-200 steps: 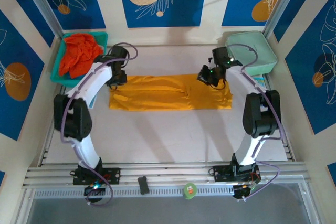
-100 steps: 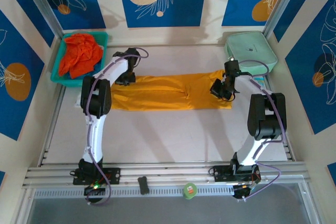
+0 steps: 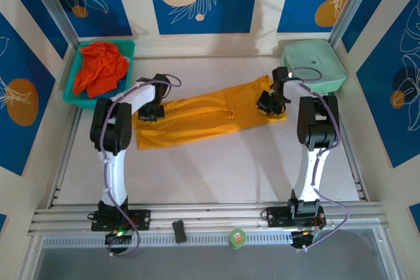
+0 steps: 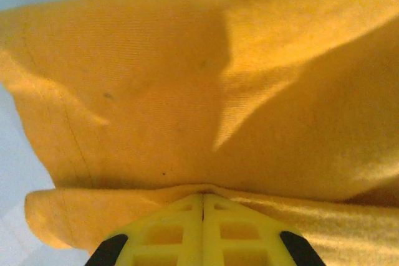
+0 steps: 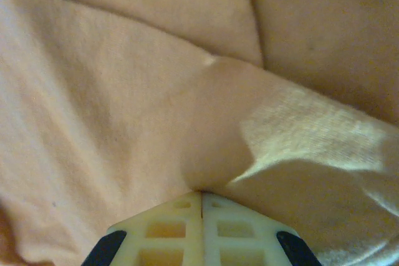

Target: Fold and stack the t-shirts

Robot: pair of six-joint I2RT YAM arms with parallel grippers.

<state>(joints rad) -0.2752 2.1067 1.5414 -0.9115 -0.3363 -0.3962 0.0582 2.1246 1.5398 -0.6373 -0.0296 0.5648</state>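
The yellow-orange t-shirt lies stretched on the worktop, right of the teal basket holding the red-orange t-shirt. The left tool and the right tool are each clamped tight on one of its ends.

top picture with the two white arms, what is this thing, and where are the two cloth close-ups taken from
Those are two robot arms bolted at the near edge of a table; the top picture looks down from above and behind them. Each close-up comes from a camera on a wrist, looking past its own pincer. A yellow shirt, folded into a long strip, lies across the table. The left pincer is shut on its left end, the right pincer on its right end. Back left, a basket holds a red shirt; back right sits a green case.
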